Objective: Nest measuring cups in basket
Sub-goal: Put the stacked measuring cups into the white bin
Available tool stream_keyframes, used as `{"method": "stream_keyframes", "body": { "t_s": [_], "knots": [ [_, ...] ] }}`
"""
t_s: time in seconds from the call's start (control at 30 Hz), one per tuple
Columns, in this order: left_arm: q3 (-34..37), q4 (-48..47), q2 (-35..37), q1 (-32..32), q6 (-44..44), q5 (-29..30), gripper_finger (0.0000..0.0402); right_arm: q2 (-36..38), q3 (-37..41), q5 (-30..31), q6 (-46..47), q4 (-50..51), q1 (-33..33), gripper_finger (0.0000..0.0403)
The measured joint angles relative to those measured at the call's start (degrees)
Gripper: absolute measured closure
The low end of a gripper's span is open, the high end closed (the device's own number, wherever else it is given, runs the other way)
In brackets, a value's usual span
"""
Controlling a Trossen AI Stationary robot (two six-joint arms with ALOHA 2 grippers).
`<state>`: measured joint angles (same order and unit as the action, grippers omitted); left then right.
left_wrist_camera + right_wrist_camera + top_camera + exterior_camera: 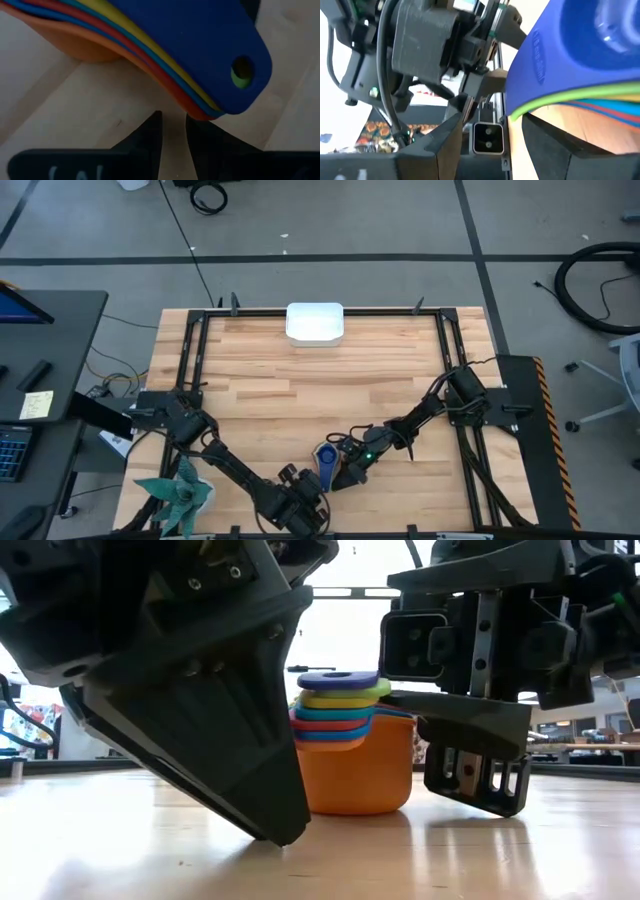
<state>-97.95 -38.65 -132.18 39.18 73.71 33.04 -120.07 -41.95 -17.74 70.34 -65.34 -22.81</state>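
1. Nesting as one stack: measuring cups (350, 755), smooth matte plastic, round bowls with short flat handles; orange cup outermost and largest, then blue, red, light blue, yellow, green, dark blue on top. Handles fanned in thin coloured layers, top handle rounded at the tip with a hanging hole. Standing on the table near its front edge, between the two grippers.
2. Basket (315, 322): white plastic, rounded-rectangular, low walls, glossy. Sitting at the far edge of the table, well apart from the cups.
3. Table (300, 390): pale butcher-block wood, long glued strips, satin sheen, black metal frame around the edge.
4. Left gripper (173, 131): dark, angular fingers, tips narrowly apart with a slim gap, nothing between them. Arm stretched low along the front edge, wrist tilted steeply so the fingertips come down to the wood just under the handle ends, not gripping them.
5. Right gripper (485, 140): dark fingers spread wide, set at the right side of the stack's handles at the blue cup's rim; contact cannot be told. Arm reaching in from the right side, elbow bent, wrist held low over the table.
6. Artificial plant (180, 490): teal-green pointed leaves, at the front left corner.
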Motion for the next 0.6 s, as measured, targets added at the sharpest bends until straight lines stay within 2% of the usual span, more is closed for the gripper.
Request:
{"method": "stream_keyframes", "body": {
  "t_s": [0.27,0.6],
  "knots": [
    [0.0,-0.1,0.0,0.0,0.0,0.0,0.0308,-0.1,0.1,-4.2,-3.5,-2.2,0.0,0.0192],
    [0.1,-0.1,-0.1,0.6,0.2,0.2,0.0308,0.0,0.0,-2.6,-4.5,-0.7,0.0,0.0192]
  ]
}}
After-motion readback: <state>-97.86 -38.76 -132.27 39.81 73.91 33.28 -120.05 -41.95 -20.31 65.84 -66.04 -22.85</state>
